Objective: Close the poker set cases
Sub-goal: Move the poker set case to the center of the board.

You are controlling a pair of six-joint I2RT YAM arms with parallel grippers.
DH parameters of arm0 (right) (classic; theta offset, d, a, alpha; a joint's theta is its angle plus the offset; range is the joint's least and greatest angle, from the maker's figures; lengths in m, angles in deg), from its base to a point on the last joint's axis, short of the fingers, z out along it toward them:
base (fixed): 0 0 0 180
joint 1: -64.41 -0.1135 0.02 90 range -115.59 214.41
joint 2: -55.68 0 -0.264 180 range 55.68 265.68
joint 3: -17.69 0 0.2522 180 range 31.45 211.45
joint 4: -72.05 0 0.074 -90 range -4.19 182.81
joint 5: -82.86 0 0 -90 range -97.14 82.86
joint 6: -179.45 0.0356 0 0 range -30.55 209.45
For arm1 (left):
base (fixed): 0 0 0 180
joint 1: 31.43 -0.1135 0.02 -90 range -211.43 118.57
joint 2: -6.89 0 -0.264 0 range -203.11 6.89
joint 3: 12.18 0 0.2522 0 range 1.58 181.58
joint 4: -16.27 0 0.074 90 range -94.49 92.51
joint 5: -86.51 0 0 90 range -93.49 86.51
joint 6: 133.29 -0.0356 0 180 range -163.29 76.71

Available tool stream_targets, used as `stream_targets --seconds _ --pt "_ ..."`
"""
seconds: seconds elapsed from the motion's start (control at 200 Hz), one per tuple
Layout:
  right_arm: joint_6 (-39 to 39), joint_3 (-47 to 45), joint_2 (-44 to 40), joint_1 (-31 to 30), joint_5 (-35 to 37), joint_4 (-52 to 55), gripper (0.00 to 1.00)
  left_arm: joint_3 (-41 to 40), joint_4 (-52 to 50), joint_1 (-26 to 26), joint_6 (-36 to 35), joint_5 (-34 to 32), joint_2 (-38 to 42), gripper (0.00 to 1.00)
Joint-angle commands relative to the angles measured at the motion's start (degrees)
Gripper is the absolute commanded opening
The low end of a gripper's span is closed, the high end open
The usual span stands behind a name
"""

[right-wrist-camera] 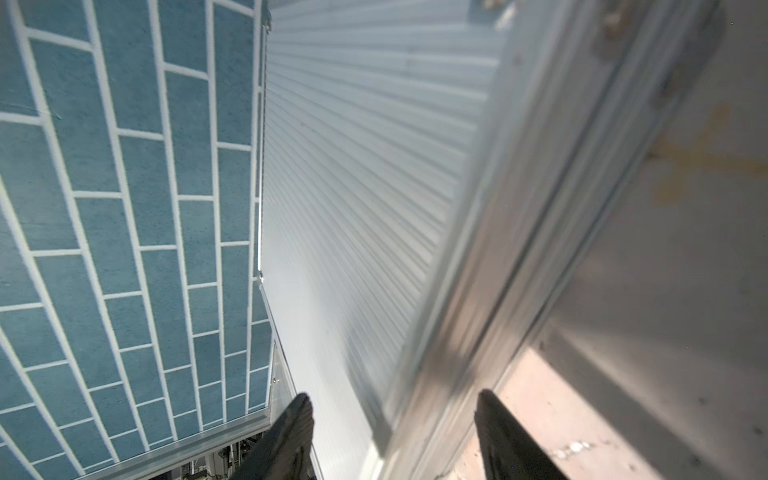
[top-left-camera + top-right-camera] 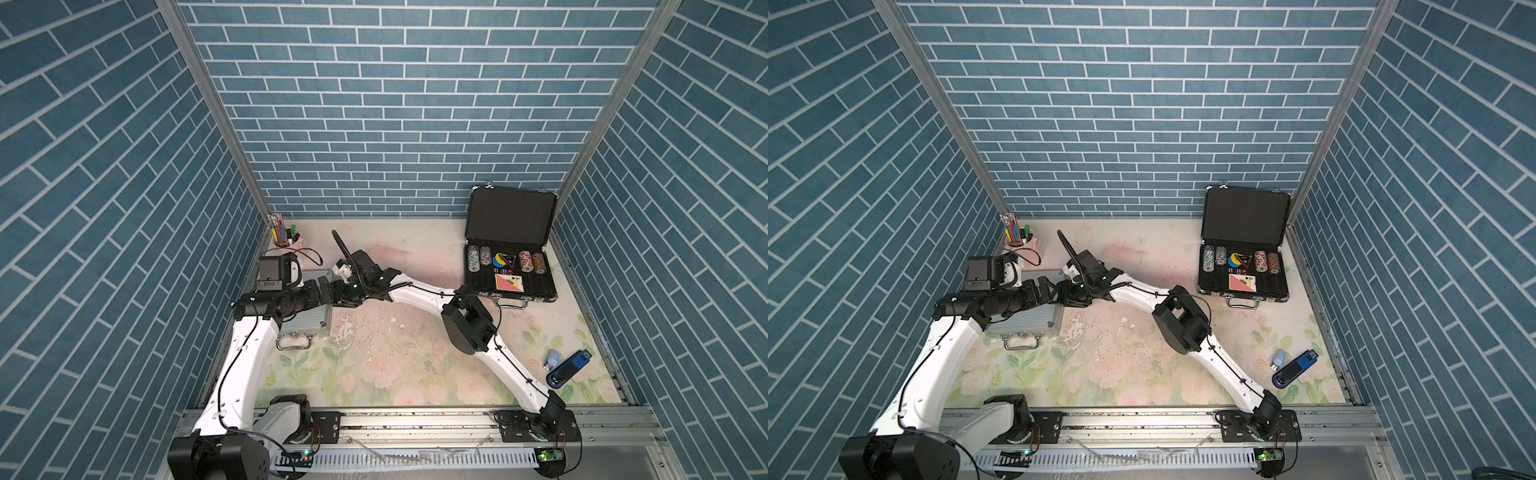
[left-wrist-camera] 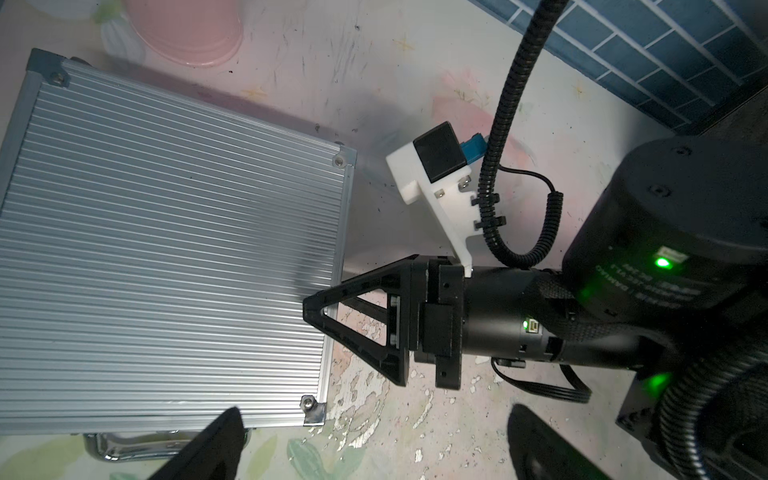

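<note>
One small silver ribbed aluminium case [image 3: 166,249] is laid lid-down beside the left arm [image 2: 245,353]; the right gripper [image 1: 392,397], jaws parted, is set astride its rim, presumably to seat the lid, while the left gripper [image 3: 376,415] is spread, empty. The larger black foam-lined case [image 2: 511,216] is stood open, well apart.

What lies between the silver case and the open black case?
In both top views, only the right arm spans the table between silver case and black case; no loose object lies there.
</note>
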Motion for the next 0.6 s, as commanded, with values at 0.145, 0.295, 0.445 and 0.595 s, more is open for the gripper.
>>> stream_targets --seconds 0.145,0.295,0.445,0.595 --pt "-5.82 -19.63 -18.45 4.78 2.43 4.87 0.68 -2.39 0.54 -0.16 -0.39 2.93 0.81 1.0" --pt "-12.06 -30.72 -29.48 9.51 5.01 11.57 0.68 -3.65 2.22 2.01 0.57 4.16 0.74 0.99" --pt "-19.55 -38.69 -38.34 15.97 9.09 20.86 0.68 -4.42 4.79 7.87 2.57 3.05 -0.33 1.0" --pt "-27.2 -42.8 -44.97 24.94 16.01 30.89 0.68 -5.34 8.71 12.96 5.16 2.4 -2.61 1.0"
